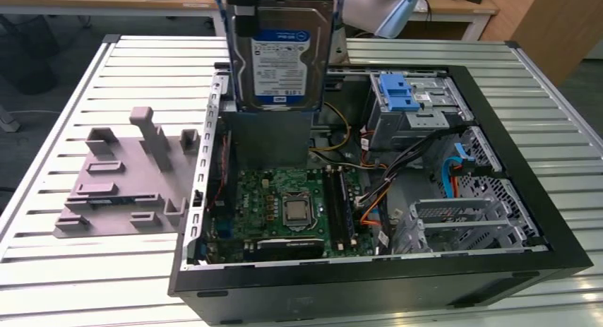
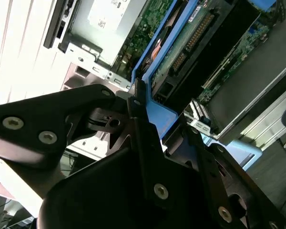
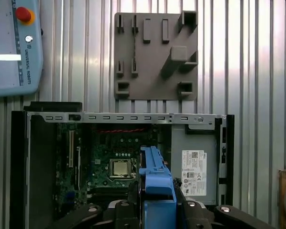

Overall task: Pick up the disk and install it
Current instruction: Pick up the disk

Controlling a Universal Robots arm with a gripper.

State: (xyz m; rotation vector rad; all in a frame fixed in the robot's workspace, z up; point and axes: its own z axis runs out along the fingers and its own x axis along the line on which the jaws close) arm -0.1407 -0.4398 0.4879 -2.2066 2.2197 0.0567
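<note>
- The disk hangs in the upper centre of the exterior view, label facing the camera, standing on end above the open case.
- The gripper pinches the disk. In both wrist views its black fingers press against the blue carrier from either side.
- In the second wrist view the disk's circuit-board underside and connector edge show, with a blue rail running beside them.
- Below the disk in the exterior view sits the grey power supply. The disk is clear of it and not touching.
- The motherboard lies in the lower centre of the case, with the processor bare in its socket.
- A drive cage with a blue latch stands at the upper right inside the case.
- A grey fixture plate rests on the slatted table at the exterior view's left, just beside the case.
- A teach pendant lies on the table in the first wrist view.
</note>
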